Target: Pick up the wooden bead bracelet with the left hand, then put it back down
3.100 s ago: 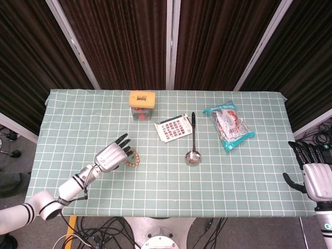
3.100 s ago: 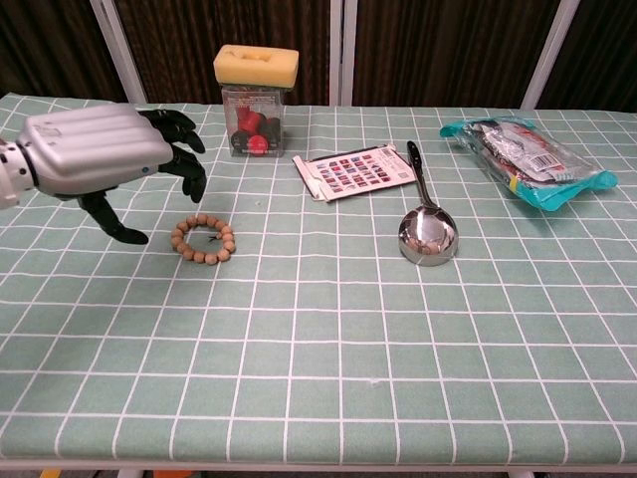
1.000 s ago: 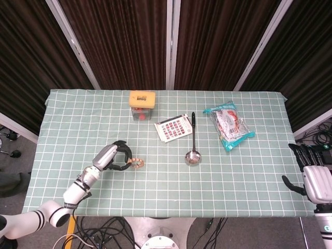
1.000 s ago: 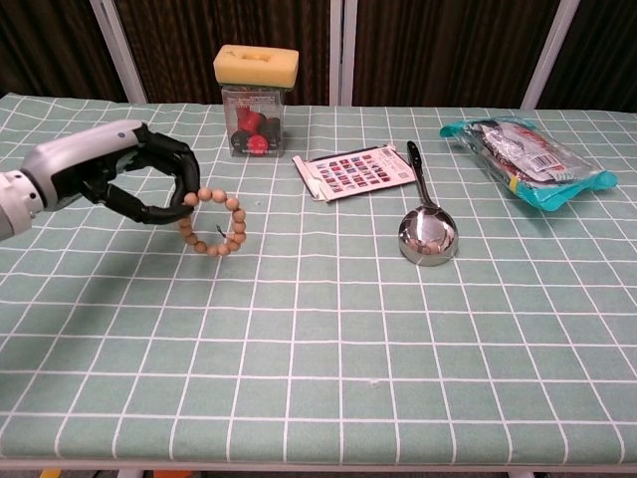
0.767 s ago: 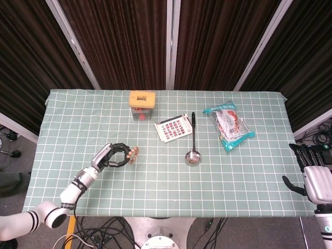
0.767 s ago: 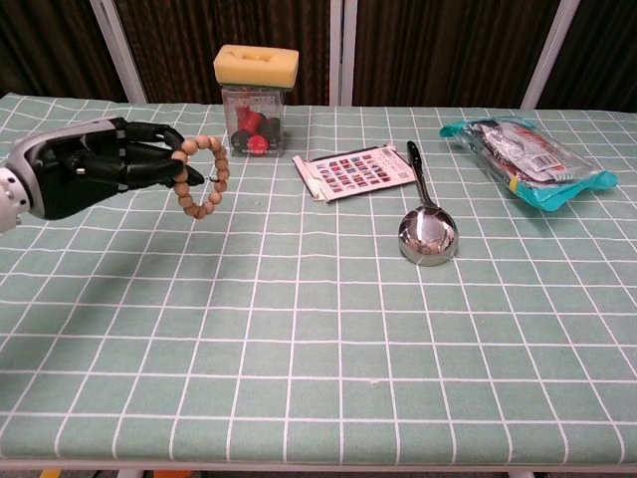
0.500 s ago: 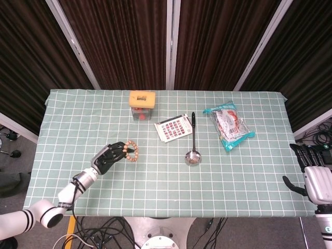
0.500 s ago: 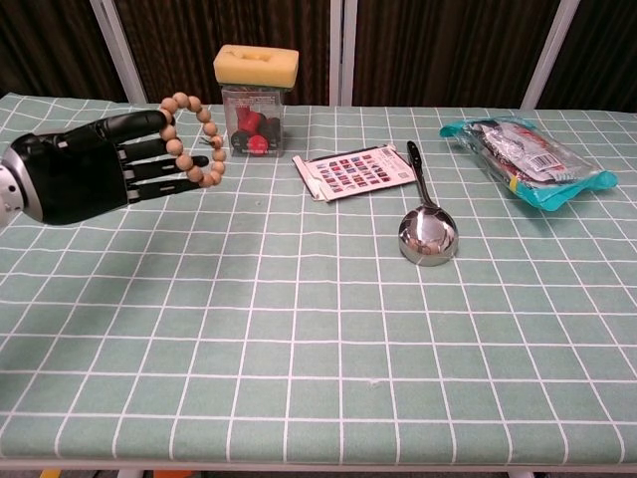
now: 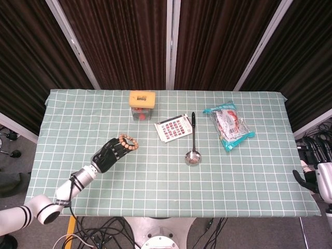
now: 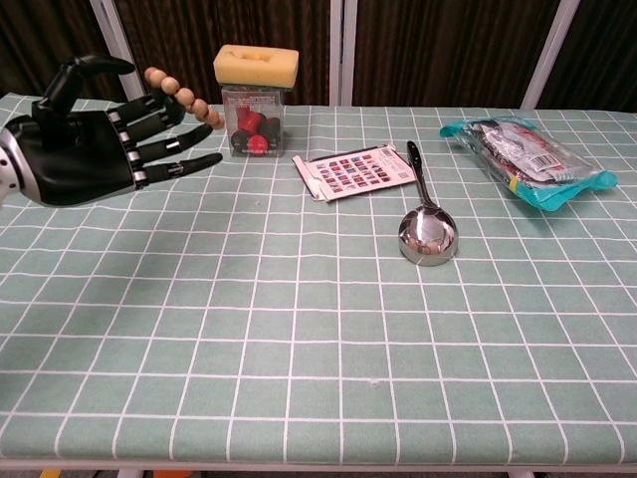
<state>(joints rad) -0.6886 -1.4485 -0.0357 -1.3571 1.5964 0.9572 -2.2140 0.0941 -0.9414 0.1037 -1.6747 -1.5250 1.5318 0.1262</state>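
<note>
Dark curtains back a green checked table (image 9: 207, 176) in the head view; near its left edge the left hand (image 9: 109, 154) carries the wooden bead bracelet (image 9: 128, 141) looped over outstretched fingers. Chest view: fingers (image 10: 169, 144) extended, bracelet (image 10: 179, 98) draped across them, above the table (image 10: 328, 329).

Bright, even overhead light, soft faint shadows, sharp focus throughout, with a small glare on the ladle (image 10: 427, 237).

One bracelet (image 9: 128, 141), one ladle (image 9: 193, 142).
</note>
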